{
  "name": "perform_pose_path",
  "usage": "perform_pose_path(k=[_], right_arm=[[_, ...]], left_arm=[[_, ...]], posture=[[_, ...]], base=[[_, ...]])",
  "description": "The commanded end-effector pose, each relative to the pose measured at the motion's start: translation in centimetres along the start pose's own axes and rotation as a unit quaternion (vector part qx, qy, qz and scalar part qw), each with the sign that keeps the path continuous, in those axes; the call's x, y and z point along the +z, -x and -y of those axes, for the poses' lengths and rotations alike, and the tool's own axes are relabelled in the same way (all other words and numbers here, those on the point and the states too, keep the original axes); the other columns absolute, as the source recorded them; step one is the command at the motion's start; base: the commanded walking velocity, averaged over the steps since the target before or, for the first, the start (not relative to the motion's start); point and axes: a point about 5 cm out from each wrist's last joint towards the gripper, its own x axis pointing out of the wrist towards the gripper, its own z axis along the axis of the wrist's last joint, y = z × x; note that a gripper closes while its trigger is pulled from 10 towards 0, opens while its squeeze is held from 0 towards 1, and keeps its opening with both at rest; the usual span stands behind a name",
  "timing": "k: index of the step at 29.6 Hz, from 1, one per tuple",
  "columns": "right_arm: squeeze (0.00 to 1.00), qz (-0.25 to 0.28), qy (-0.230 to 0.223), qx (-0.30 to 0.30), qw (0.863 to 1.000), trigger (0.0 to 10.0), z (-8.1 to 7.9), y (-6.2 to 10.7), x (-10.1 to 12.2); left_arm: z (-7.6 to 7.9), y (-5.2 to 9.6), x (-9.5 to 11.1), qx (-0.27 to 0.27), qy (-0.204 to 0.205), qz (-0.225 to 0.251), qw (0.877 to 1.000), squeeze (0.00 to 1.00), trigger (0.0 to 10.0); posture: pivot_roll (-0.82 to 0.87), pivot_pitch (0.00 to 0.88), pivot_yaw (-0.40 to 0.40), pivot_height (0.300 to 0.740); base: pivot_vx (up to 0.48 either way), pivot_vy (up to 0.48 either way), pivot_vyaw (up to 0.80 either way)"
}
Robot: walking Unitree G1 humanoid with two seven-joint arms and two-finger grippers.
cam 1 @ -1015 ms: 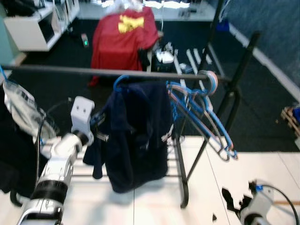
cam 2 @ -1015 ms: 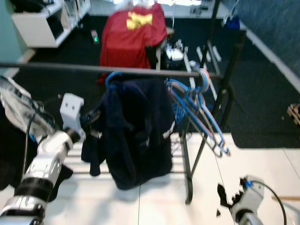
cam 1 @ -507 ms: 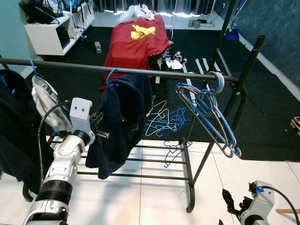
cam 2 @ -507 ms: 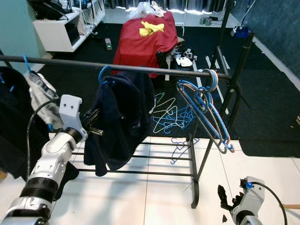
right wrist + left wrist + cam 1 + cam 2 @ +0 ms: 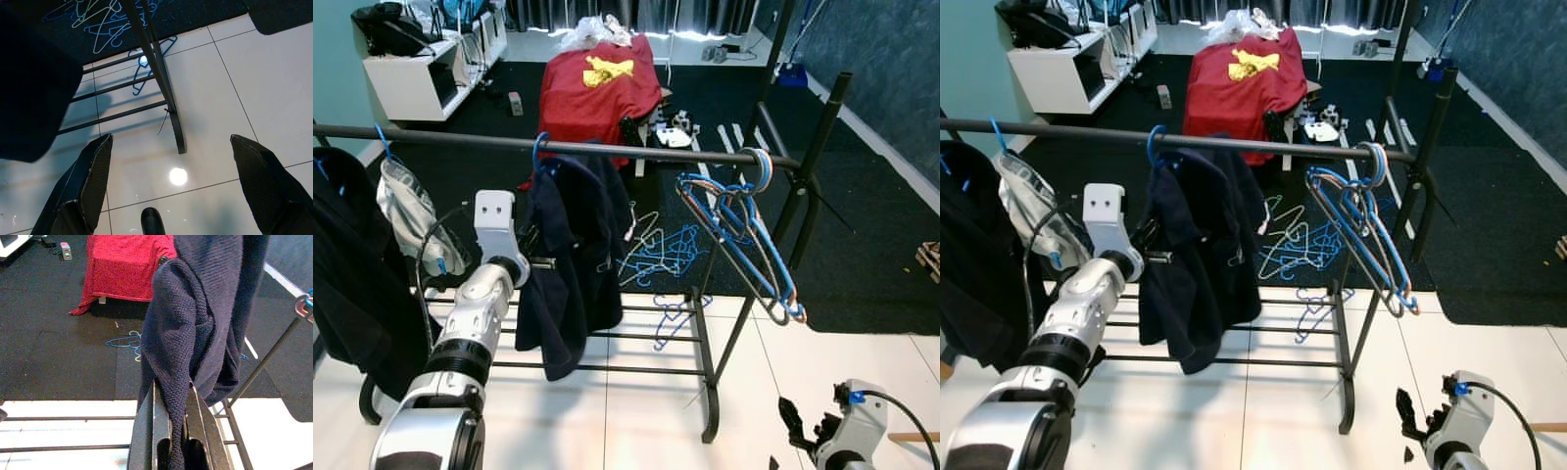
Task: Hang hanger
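A blue hanger [image 5: 540, 153] hooks over the black rail [image 5: 636, 150] and carries a navy garment [image 5: 573, 255]. My left gripper [image 5: 534, 262] reaches in from the left at the garment's mid height. It is shut on a fold of the navy cloth [image 5: 178, 357], which is pinched between the two black fingers [image 5: 145, 431]. A bunch of empty blue and pink hangers [image 5: 744, 235] hangs at the rail's right end. My right gripper [image 5: 171, 142] hangs low at the right over white tile, open, with nothing between its fingers.
Black clothes [image 5: 347, 274] and a grey-white garment [image 5: 411, 211] hang on the rail's left part. Loose hangers [image 5: 661, 250] lie on the dark carpet behind the rack's lower bars [image 5: 636, 338]. A red-draped object [image 5: 597, 83] and a white shelf [image 5: 421, 78] stand farther back.
The view has shifted and sharpened. The navy garment has swung in and now hangs narrower and straighter. My left gripper has turned somewhat, still holding it. The right arm stays low.
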Motion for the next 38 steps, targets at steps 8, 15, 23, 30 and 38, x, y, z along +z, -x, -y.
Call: perform_pose_path(k=[8,15,23,30,38], right_arm=[[0.00,-0.004,-0.002,-0.002,1.000,10.0,-0.1,0.4,-0.7],[0.00,-0.002,-0.004,-0.005,1.000,10.0,0.0,0.6,-0.7],[0.00,-0.001,-0.004,-0.006,1.000,10.0,0.0,0.6,-0.7],[0.00,0.000,-0.005,-0.008,1.000,10.0,0.1,0.6,-0.6],[0.00,-0.002,-0.005,-0.007,1.000,10.0,0.1,0.4,-0.4]], left_arm=[[-1.6,-0.5,1.2,0.053,0.033,0.011,0.998,0.00,10.0],[-0.7,-0.8,0.5,0.041,0.037,-0.010,0.998,0.00,10.0],[1.8,-0.3,0.1,-0.139,0.080,0.001,0.987,1.00,10.0],[-0.2,2.8,3.3,-0.306,0.056,0.055,0.949,1.00,10.0],[-2.6,6.7,4.6,-0.368,0.016,0.051,0.928,1.00,10.0]], posture=[[-0.14,0.108,0.001,0.740],[-0.15,0.117,0.004,0.740],[-0.15,0.121,0.008,0.740],[-0.13,0.120,0.002,0.740],[-0.12,0.116,-0.003,0.740]], base=[[0.000,0.000,0.00],[0.000,0.000,0.00],[0.000,0.000,0.00],[0.000,0.000,0.00],[0.000,0.000,0.00]])
